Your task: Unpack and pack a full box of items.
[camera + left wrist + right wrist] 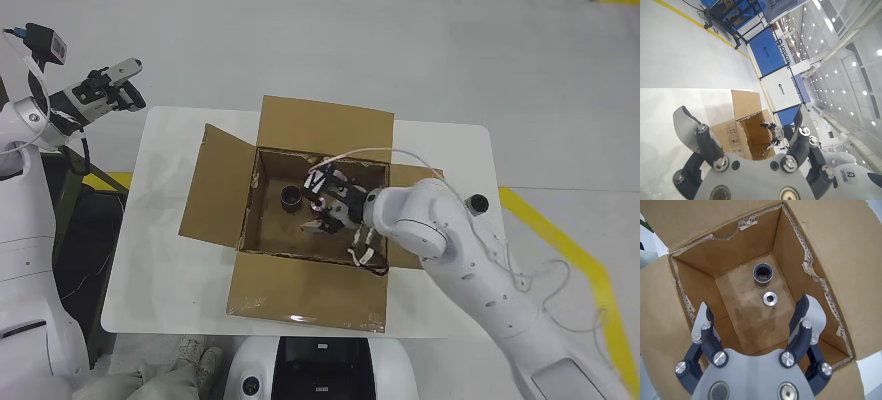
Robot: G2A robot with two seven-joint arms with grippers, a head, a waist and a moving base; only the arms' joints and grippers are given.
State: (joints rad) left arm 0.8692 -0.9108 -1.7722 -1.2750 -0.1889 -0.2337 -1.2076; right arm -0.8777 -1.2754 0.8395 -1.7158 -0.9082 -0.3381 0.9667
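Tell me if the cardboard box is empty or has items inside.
Not empty. The box holds two parts on its floor: a dark cylindrical sleeve and a smaller metal ring.

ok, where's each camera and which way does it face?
Top view: above the arms, facing down on table and open cardboard box; both arms show.
Left wrist view: beside the table, facing across to the box's side; own open jaws.
Right wrist view: over the box, facing down at black sleeve and metal ring; own open jaws.
Shared: top and right wrist both show the sleeve.
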